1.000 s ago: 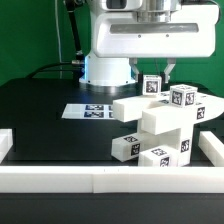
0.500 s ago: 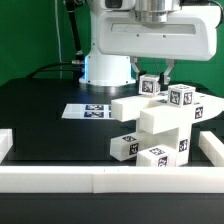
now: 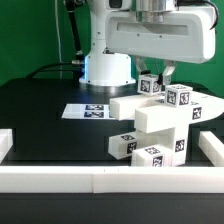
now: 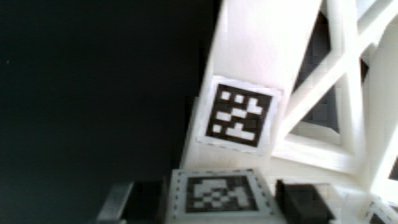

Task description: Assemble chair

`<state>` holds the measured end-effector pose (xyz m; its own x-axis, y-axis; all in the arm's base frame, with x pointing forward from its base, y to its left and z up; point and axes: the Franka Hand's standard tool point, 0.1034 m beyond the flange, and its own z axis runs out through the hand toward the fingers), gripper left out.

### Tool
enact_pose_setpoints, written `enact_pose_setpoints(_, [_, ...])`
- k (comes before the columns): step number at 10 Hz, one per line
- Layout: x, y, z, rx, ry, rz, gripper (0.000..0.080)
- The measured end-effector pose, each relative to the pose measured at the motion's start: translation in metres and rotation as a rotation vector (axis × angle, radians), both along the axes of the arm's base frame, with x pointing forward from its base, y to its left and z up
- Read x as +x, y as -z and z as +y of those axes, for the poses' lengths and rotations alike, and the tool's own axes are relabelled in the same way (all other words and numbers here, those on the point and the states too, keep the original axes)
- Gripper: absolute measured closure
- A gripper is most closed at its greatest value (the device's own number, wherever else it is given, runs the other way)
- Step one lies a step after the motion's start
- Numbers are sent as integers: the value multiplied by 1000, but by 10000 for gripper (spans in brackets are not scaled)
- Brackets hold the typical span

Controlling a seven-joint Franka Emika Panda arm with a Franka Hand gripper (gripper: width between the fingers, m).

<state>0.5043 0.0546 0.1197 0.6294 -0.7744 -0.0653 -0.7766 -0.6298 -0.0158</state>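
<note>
black table [image 3: 40, 120] is seen under the stacked white chair parts [image 3: 160, 125]; a tagged block [image 4: 217, 193] is held between the gripper [image 4: 214, 198] fingers.

To the exterior view's left of the chair [image 3: 160, 125], the black surface [image 3: 45, 115] lies open apart from the marker board [image 3: 88, 111]. The front rail [image 3: 100, 180] and side rail [image 3: 213, 152] stand close beside the chair.

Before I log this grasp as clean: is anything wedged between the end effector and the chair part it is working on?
Nothing visible is. In the wrist view the end effector has a tagged block of the chair directly between its fingers, with no foreign object in between.
</note>
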Motion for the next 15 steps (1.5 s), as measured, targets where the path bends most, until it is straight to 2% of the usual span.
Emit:
enact_pose_setpoints(2, [0, 0, 1, 3, 19, 1, 509])
enact_pose_setpoints(3, [0, 0, 1, 3, 5, 0, 316])
enact_pose_setpoints(4, [0, 0, 1, 4, -29, -2, 205])
enact_pose_setpoints(5, [0, 0, 2, 3, -37, -2, 167])
enact_pose_setpoints(12, [0, 0, 2, 18, -587, -37, 151])
enact_pose_setpoints(15, [7, -1, -3, -15, -969, -84, 151])
